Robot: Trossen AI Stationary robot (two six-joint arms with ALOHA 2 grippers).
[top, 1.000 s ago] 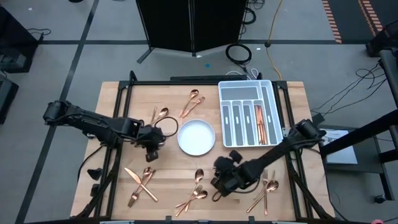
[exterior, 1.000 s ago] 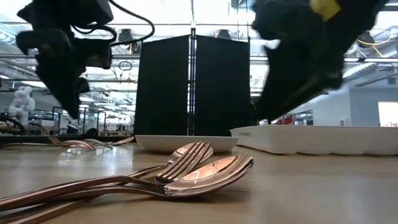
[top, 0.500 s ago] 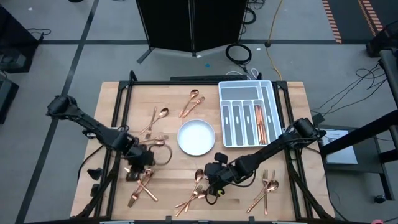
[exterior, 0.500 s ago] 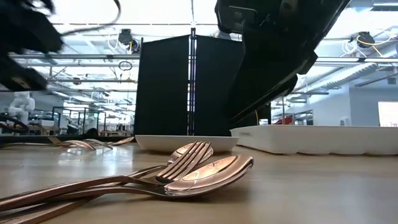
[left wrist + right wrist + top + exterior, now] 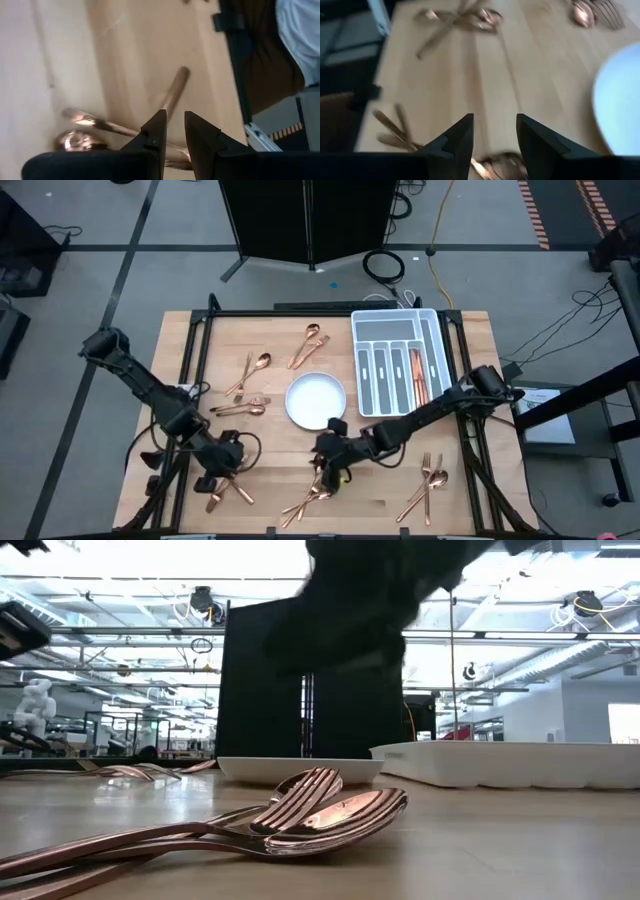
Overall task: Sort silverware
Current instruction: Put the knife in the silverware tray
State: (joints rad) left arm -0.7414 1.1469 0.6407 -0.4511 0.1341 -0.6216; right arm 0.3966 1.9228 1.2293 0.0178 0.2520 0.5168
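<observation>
Left gripper (image 5: 172, 131) fingers parted, seemingly empty; high view hides this

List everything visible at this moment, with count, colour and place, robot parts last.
silverware: copper pieces; several in the tray's right slots, the rest in loose clusters on the table: left of the plate, behind the plate, front left, front centre, front right; exact count unclear.
cutlery tray: one, white, divided, back right of the table.
plate: one, white, round, table centre.
table: one, light wood.
black panel: one, standing behind the table.
left gripper: dark, open, empty, over the front-left cluster.
right gripper: dark, open, empty, over the front-centre cluster.
</observation>
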